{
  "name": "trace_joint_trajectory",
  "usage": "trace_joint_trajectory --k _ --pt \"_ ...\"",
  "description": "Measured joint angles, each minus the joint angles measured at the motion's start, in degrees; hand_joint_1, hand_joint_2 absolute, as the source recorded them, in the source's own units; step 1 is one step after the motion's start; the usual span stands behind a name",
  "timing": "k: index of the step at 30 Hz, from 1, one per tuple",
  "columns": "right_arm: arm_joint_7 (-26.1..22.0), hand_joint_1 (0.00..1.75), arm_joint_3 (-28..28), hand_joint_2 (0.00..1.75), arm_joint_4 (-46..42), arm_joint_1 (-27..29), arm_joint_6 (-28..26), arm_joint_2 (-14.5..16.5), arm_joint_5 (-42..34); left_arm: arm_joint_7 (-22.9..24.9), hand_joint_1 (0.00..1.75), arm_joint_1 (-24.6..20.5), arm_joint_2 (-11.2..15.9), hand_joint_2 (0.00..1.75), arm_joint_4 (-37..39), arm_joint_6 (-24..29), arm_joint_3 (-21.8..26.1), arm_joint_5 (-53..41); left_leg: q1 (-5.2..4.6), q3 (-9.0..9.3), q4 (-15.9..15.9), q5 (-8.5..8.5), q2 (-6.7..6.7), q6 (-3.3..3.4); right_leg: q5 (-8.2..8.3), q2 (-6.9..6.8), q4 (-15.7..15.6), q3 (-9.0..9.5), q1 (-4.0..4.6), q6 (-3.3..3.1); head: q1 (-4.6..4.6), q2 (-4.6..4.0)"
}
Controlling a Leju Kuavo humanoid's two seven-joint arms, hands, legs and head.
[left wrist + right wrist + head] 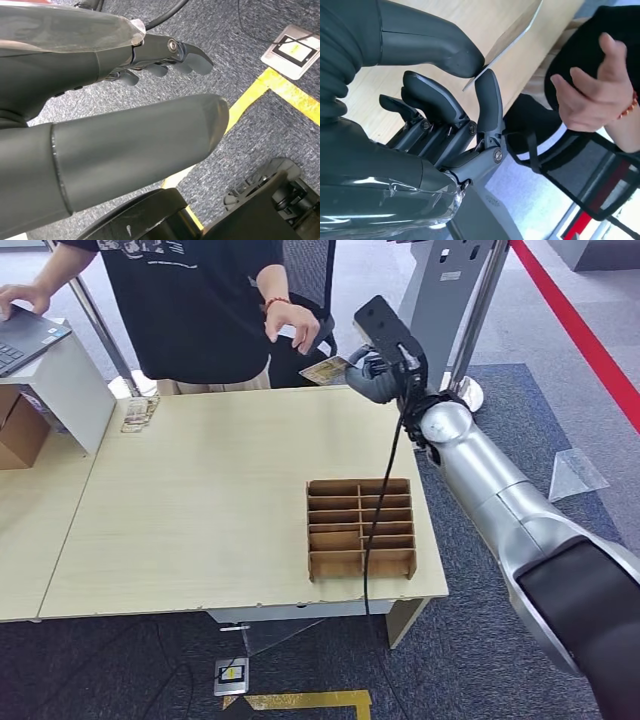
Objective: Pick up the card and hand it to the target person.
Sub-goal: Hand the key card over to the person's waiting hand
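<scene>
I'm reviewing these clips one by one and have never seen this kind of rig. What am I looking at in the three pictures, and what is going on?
This is a humanoid robot with two silver arms ending in dark, many-fingered hands. The head view looks down from high on its body at a wooden table. The other two pictures come from cameras at each wrist, so they look tilted.

In the head view the right hand reaches past the table's far edge, holding out a card toward a person's hand. The right wrist view shows it close up: the card is pinched between the thick thumb and a finger, and the person's open hand is near but not yet touching it.

The left hand hangs over the carpeted floor, holding nothing.

On the table lie a brown divided tray and a small stack of cards.
</scene>
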Motion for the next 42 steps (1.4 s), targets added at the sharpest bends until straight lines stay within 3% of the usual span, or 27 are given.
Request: trace_joint_trajectory --k 5,10,20,32,33,36,37,42 --pt "-5.90 1.75 -3.94 1.75 2.20 1.46 -1.44 0.37 -10.23 -0.12 0.00 0.09 -0.04 0.00 0.00 0.27 -0.01 0.00 0.00 0.00 0.00 0.00 0.00 0.00 0.00 0.00 0.00 0.00 0.00 0.00 0.01 0.00" --pt "-8.41 1.75 -7.78 1.75 4.17 2.76 -2.38 0.78 -15.71 -0.27 0.00 0.11 -0.13 0.00 0.00 0.36 -0.01 0.00 0.00 0.00 0.00 0.00 0.00 0.00 0.00 0.00 0.00 0.00 0.00 0.00 0.00 0.00" --pt "-9.08 1.75 -12.53 1.75 6.16 3.68 -4.40 1.03 -18.54 -0.17 0.00 0.06 -0.42 0.00 0.00 0.27 -0.02 -0.24 0.00 0.00 0.00 0.00 0.00 0.00 0.00 0.00 0.00 0.00 0.00 0.00 0.00 0.00" --pt "-8.24 1.75 -13.79 1.75 6.66 3.99 -4.04 1.05 -18.59 0.22 0.00 -0.14 -0.66 0.00 0.00 0.12 -0.02 -0.44 0.00 0.00 0.00 0.00 0.00 0.00 0.00 0.00 0.00 0.00 0.00 0.00 0.01 0.00" --pt "-8.18 1.39 -13.77 1.75 6.66 3.99 -3.98 1.05 -18.61 0.27 0.00 -0.16 -0.66 0.00 0.00 0.12 -0.02 -0.46 0.00 0.00 0.00 0.00 0.00 0.00 0.00 0.00 0.00 0.00 0.00 0.00 0.01 0.00" --pt "-8.12 0.08 -13.66 1.75 6.66 3.99 -3.94 1.05 -18.67 0.37 0.00 -0.18 -0.66 0.00 0.00 0.11 -0.03 -0.58 0.00 0.00 0.00 0.00 0.00 0.00 0.00 0.00 0.00 0.00 0.00 0.00 0.01 0.00" --pt "-8.12 0.00 -13.61 1.75 6.66 3.98 -3.90 1.05 -18.68 0.37 0.00 -0.19 -0.66 0.00 0.00 0.11 -0.03 -0.63 0.00 0.00 0.00 0.00 0.00 0.00 0.00 0.00 0.00 0.00 0.00 0.00 0.01 0.00" --pt "-8.35 0.00 -13.41 1.75 6.66 3.98 -3.76 1.05 -18.68 0.37 0.00 -0.26 -0.66 0.00 0.00 -0.03 -0.04 -0.85 0.00 0.00 0.01 0.00 0.01 0.00 0.00 0.00 -0.01 0.00 -0.01 0.00 0.01 0.00"
